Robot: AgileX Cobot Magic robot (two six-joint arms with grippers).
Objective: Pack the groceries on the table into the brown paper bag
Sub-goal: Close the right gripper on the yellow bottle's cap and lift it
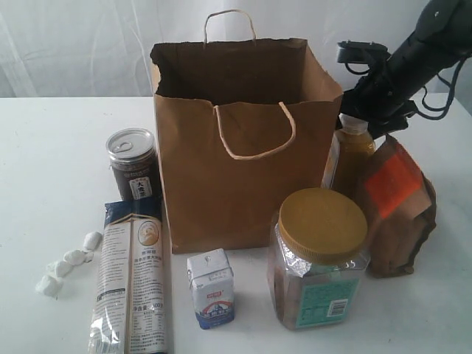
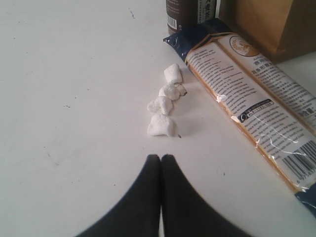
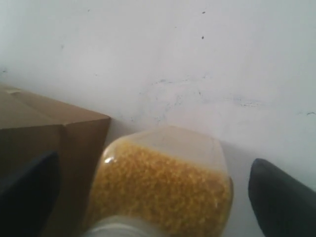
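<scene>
White and broad, the flat tabletop point(image 1: 44, 147) carries everything, with a few small dark specks on it. Toward its near-left corner lies a loose string of small white wrapped sweets point(image 2: 163, 106). My left gripper point(image 2: 161, 159) hangs just short of them, its two black fingers pressed together with nothing between them.

Just beside the sweets lies a long clear noodle packet with dark blue ends and printed text point(image 1: 133, 280), flat on the tabletop and running toward the near edge. At its far end stands a dark jar with a silver pull-tab lid point(image 1: 133, 166), upright.

In the middle, back toward the far edge, stands the tall brown kraft-paper bag point(image 1: 243, 169). It is upright with its mouth open and its top rim ragged. One pale twisted-cord handle droops over the front face and the other stands up at the back. In front of it, toward the near edge, are a small white-and-blue carton point(image 1: 211, 287) and a clear plastic jar with a wide gold lid point(image 1: 318, 258), both upright.

Close against the bag's right side stands a bottle of small yellow granules point(image 1: 352, 151). My right gripper point(image 3: 155, 192) is down over it, fingers wide apart on either side of the bottle, a gap showing on each side. Just right of the bottle leans a brown paper pouch with an orange label point(image 1: 398, 206).
</scene>
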